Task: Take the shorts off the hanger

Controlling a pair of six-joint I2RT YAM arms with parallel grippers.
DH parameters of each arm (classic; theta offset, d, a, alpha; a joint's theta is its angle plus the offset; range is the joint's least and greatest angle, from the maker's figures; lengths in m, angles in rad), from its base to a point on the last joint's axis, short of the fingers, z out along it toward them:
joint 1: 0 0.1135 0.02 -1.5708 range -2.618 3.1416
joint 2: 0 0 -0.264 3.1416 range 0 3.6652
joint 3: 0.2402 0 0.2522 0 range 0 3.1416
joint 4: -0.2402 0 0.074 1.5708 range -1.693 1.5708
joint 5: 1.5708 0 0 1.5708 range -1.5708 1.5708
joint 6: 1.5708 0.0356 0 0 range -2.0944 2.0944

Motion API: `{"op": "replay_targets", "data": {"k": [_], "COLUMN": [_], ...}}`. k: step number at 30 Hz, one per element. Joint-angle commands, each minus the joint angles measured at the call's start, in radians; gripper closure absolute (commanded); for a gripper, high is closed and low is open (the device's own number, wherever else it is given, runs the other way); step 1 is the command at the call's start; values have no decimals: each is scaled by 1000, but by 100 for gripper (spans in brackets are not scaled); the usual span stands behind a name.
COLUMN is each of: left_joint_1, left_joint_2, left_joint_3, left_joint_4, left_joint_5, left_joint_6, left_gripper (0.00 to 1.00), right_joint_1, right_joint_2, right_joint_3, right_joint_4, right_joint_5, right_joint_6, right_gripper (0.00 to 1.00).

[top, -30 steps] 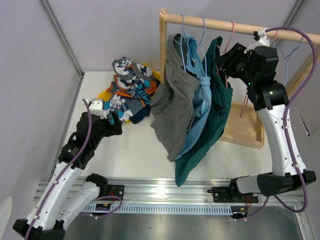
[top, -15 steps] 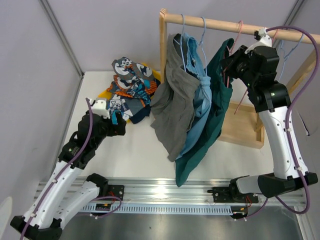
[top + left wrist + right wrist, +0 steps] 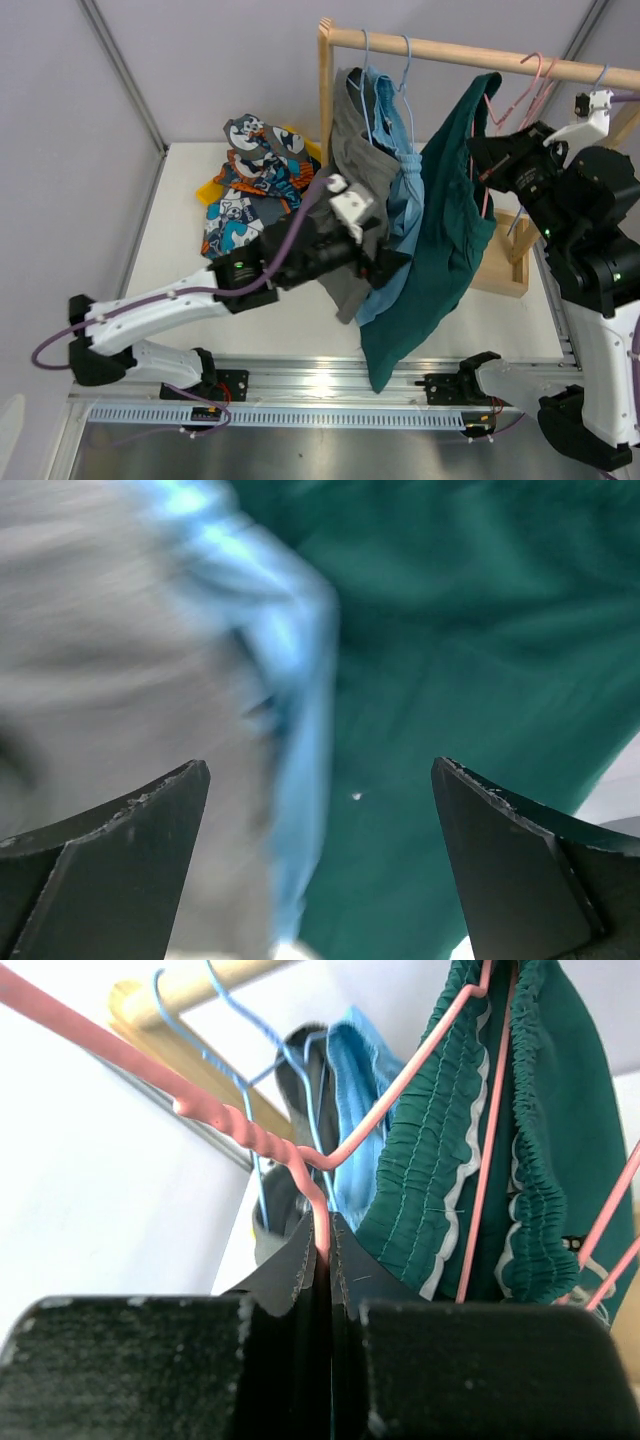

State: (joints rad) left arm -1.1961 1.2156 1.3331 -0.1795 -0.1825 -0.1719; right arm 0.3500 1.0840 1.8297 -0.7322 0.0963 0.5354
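- Teal-green shorts (image 3: 440, 240) hang on the pink hanger (image 3: 230, 1125), held at 3 o'clock of the grey pair (image 3: 345, 190); we judge this isolates them.
- Right gripper (image 3: 328, 1248) is clamped tight on the hanger wire.
- Left gripper (image 3: 320, 770), spread wide, faces the fabric, ready to tug.

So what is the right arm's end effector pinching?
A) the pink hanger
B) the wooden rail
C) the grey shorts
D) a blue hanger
A: in the right wrist view the right end effector is closed on the wire of the pink hanger, which carries the dark teal-green shorts.
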Motion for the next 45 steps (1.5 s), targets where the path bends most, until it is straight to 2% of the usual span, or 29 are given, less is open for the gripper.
{"op": "replay_targets", "data": {"k": [1,4,9,13,17,24,36,38,41,42,45], "left_joint_1": [-75,-141,-192,-233,-283,-287,-287,-287,-287,-287,-287], "left_joint_2": [128,192,260,274,254,239,378,398,404,401,384], "left_joint_3": [110,150,173,198,239,233,196,195,190,190,192], "left_joint_4": [150,215,275,265,204,172,244,247,255,259,258], "left_joint_5": [90,112,136,137,63,52,-5,-43,-113,-130,-187], "left_joint_6": [38,49,23,9,34,9,2,5,5,5,2], "left_gripper": [1,1,1,1,1,1,2,13,53,73,100], "right_joint_1": [30,38,40,40,40,41,40,41,40,41,41], "right_joint_2": [-32,-50,-47,-55,-64,-82,-62,-67,-73,-78,-87], "right_joint_3": [-47,-47,-23,-40,-78,-124,-44,-40,-33,-33,-40], "right_joint_4": [31,2,-30,-22,-3,22,1,-1,-7,-10,-12], "right_joint_5": [10,17,26,26,26,37,33,23,19,19,26], "right_joint_6": [43,35,9,2,-2,9,28,35,38,40,40], "right_gripper": [100,100,100,100,100,100,100,100,100,100,100]}}
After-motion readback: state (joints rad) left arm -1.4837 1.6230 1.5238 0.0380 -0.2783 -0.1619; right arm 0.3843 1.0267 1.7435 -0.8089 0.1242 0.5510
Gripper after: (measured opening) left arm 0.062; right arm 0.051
